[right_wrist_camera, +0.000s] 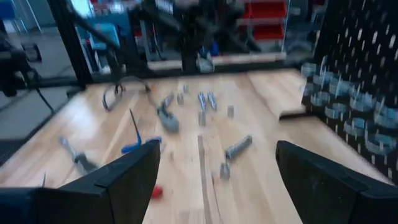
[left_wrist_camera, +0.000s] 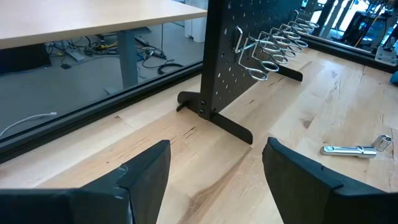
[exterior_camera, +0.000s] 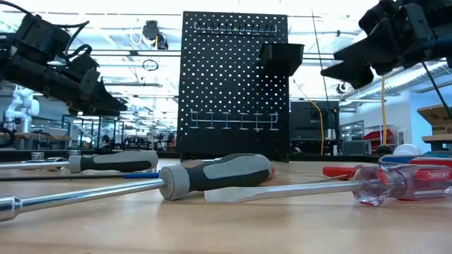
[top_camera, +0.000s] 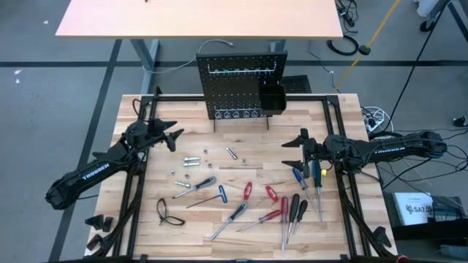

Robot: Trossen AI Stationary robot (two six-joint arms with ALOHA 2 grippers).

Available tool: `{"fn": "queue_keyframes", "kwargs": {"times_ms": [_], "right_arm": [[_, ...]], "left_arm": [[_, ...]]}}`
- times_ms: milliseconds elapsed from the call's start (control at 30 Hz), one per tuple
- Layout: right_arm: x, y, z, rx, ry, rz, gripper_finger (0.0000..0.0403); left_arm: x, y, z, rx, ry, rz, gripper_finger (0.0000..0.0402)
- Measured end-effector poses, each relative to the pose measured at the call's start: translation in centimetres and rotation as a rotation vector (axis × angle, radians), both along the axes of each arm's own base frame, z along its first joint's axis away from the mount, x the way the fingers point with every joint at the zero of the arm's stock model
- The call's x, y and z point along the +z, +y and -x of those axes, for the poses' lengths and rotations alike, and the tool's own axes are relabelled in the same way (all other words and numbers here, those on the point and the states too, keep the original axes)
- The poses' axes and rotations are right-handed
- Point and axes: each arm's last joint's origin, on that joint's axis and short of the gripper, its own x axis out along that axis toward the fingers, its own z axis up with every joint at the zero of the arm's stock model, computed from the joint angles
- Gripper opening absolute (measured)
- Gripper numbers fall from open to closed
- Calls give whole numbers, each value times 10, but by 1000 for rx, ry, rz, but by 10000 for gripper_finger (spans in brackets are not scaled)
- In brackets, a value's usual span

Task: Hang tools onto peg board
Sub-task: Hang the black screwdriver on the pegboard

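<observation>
Holding nothing, our left hand point(top_camera: 172, 136) hangs partly open and our right hand point(top_camera: 292, 144) hangs open above the surface point(top_camera: 219, 241). All the tools point(top_camera: 248, 201) lie flat before the peg board point(top_camera: 241, 80); crowded handles might get bumped or grabbed two together

Both arms are showing matte black, angular casings; the left arm point(top_camera: 91, 174) is wearing white lettering, the right arm point(top_camera: 387, 148) trailing thin black cables.
</observation>
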Motion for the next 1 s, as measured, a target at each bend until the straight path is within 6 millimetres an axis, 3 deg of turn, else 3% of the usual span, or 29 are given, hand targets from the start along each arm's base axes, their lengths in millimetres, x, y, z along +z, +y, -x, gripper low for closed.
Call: {"fn": "queue_keyframes", "kwargs": {"times_ms": [233,400,467,600,800,1000], "right_arm": [[30,-2,-4,-65,-321,31,313],[50,-6,-17,-196,-360,-302,313],[65,-6,-26,-207,-351,-349,313],[102,-5,-50,-215,-246,-232,313],[133,-5,-74,-235,-55,-226,313],[154,-5,-83,-244,-67,-319,313]], "left_arm": [[0,0,0,0,0,0,255],[0,0,0,0,0,0,255],[0,0,0,0,0,0,255],[0,0,0,0,0,0,255],[2,0,-1,-6,-28,6,255],[2,-2,-2,-23,-202,272,255]]}}
